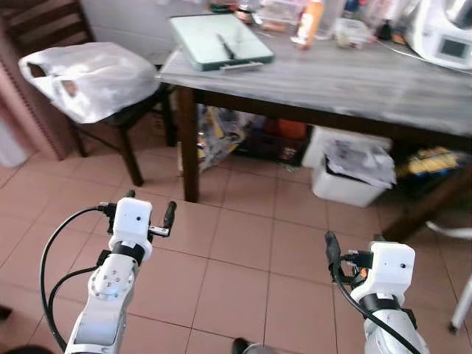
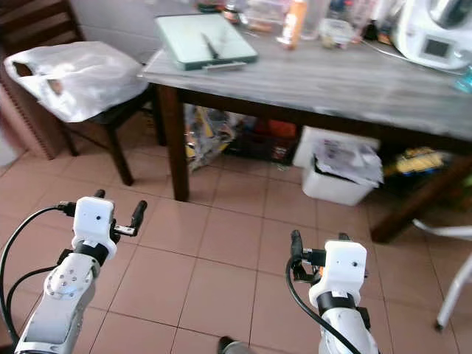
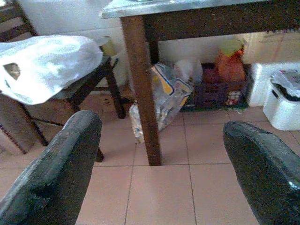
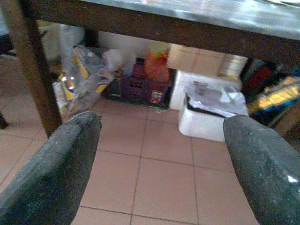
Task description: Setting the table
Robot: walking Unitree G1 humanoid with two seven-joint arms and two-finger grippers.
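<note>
While both arms are raised over the tiled floor point(image 1: 243, 221), short of the table point(image 1: 354, 81), the left gripper point(image 1: 150, 210) has its fingers spread wide and holds nothing; the right gripper point(image 2: 317, 247) is likewise wide apart and empty. A green tray point(image 1: 220, 40) with a dark utensil point(image 1: 226, 46) on it sits at the table's near-left corner. A white plastic bag point(image 1: 88, 77) lies on the chair point(image 1: 125, 125) left of the table. A white bin point(image 1: 350, 173) stands under the table.
</note>
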